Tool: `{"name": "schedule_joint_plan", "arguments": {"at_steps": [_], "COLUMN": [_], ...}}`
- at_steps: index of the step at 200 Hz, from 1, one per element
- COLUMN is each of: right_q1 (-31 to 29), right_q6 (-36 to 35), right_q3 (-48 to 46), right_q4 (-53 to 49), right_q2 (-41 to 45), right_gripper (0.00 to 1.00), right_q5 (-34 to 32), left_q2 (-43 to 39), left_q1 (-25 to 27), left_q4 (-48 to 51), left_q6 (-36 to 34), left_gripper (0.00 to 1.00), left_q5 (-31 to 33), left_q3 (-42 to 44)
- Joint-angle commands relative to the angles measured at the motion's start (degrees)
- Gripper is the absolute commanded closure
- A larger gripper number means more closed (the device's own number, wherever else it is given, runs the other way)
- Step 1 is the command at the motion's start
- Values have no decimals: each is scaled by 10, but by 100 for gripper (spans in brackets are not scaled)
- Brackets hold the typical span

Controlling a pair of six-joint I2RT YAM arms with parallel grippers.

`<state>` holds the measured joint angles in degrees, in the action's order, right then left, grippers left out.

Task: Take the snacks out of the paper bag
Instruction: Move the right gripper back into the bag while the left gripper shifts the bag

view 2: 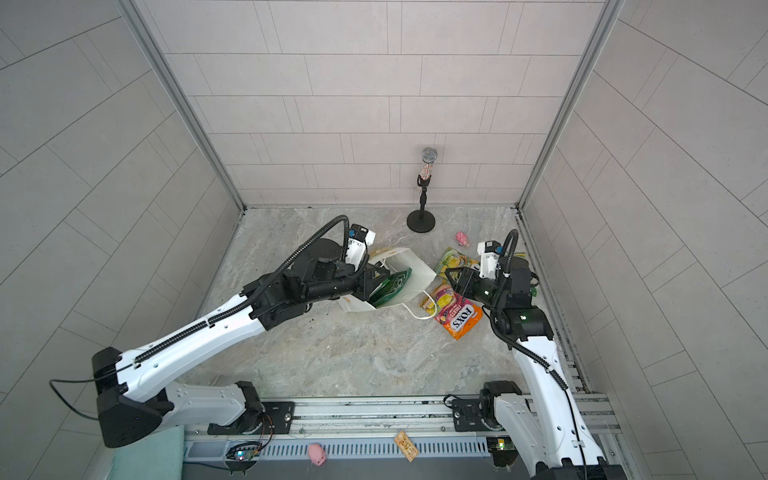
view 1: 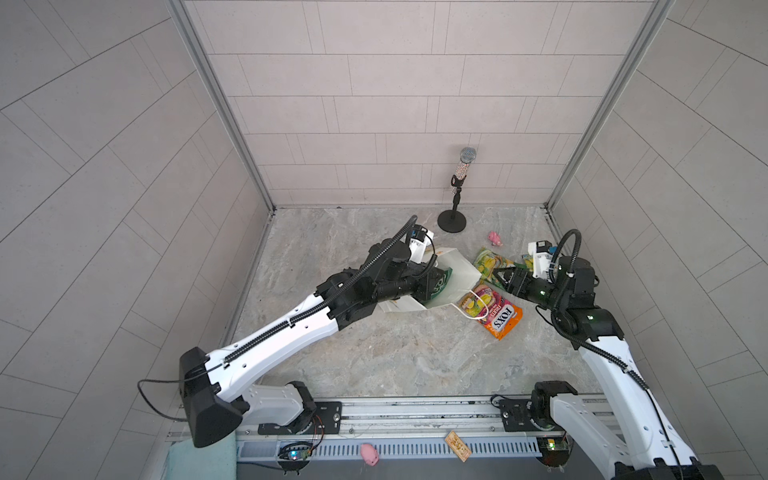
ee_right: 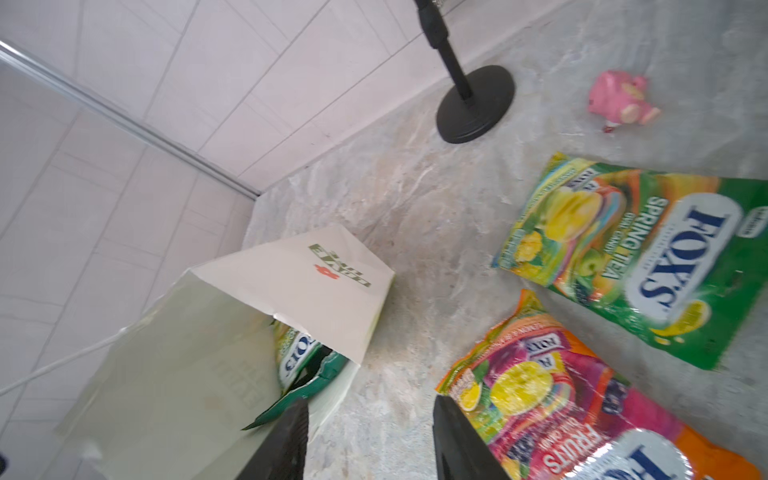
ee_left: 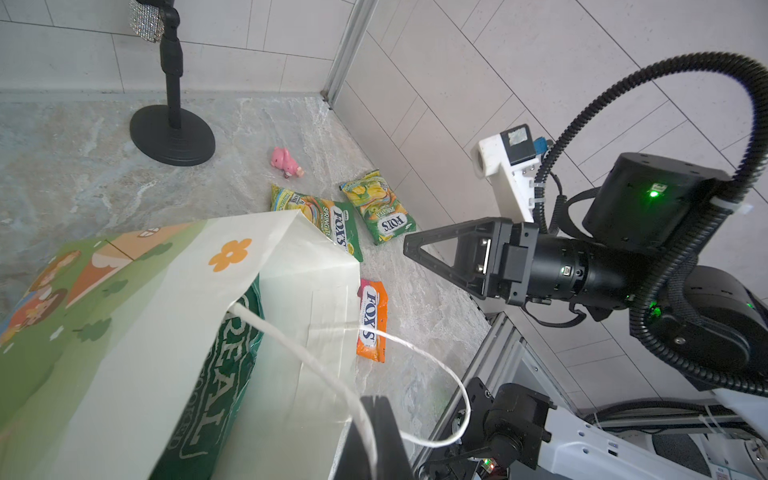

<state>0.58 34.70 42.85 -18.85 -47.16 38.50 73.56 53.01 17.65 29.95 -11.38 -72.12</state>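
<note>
Ok, top views first. The paper bag (view 1: 457, 270) lies tipped on the table (view 1: 395, 353), mouth toward the right arm. The left gripper (view 2: 376, 280) sits at its rim, pressed together. The REAL packet (view 2: 392, 286) shows inside the mouth but isn't free yet. The right gripper (view 1: 500, 279) hovers spread and empty just beside the mouth, above the orange-pink FOX'S packet (view 1: 494, 313). One yellow-green FOX'S packet (view 1: 494, 264) lies out near it.

Left wrist: the left gripper (ee_left: 376, 436) is closed at the bag's rim where the cord handle (ee_left: 440, 359) runs over it. Whether it pinches rim or cord, can't tell. The cord loops out onto the table beside the orange-pink packet. A second yellow-green packet (ee_left: 380, 208) is also out, so 3 out by my count.

Right wrist: jaws apart, nothing btwn them. Inside the bag a third yellow-green FOX'S packet (ee_right: 295, 353) lies against the REAL packet's crumpled edge.

Judgement: the step is the right arm going in for what's left.
- Left should hold the mouth up.
- Right enters low and straight along the bag.
- Pinch a sealed edge, not the puffy middle.
- Pull slow so the bag doesn't drag along.
- Steer clear of the cord loop.
- Glossy film prob slips, so bite deep.
</note>
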Motion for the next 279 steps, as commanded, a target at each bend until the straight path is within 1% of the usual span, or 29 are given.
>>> {"name": "schedule_joint_plan", "arguments": {"at_steps": [1, 19, 36, 57, 85, 116, 148, 188, 239, 279], "right_q1": [-25, -66, -110, -164, -230, -281, -310, -319, -340, -361], "right_q6": [34, 34, 29, 22, 12, 6, -21, -52, -65, -61], "right_q3": [0, -2, 1, 7, 8, -19, -39, -43, -50, -70], "right_q4": [58, 74, 79, 81, 79, 79, 41, -10, -35, -36], "right_q2": [3, -1, -8, -18, -51, -71, -81, -93, -102, -97], "right_gripper": [50, 50, 50, 50, 53, 53, 54, 53, 47, 42], "right_q5": [71, 75, 59, 18, -30, -75, -142, -205, -244, -246], "left_q2": [4, 10, 19, 24, 23, 16, 19, 20, 22, 21], "left_q1": [7, 10, 16, 23, 24, 24, 24, 25, 28, 31], "left_q4": [4, 1, -2, -2, -2, 1, 3, 5, 10, 23], "left_q6": [-10, -6, -5, -5, -3, -4, -5, -2, 5, 9], "left_gripper": [100, 100, 100, 100, 100, 100, 100, 100, 100, 100], "left_q5": [-11, -29, -37, -26, -16, -9, -17, -20, -36, -52], "left_q3": [-28, -33, -40, -40, -38, -35, -35, -34, -30, -25]}}
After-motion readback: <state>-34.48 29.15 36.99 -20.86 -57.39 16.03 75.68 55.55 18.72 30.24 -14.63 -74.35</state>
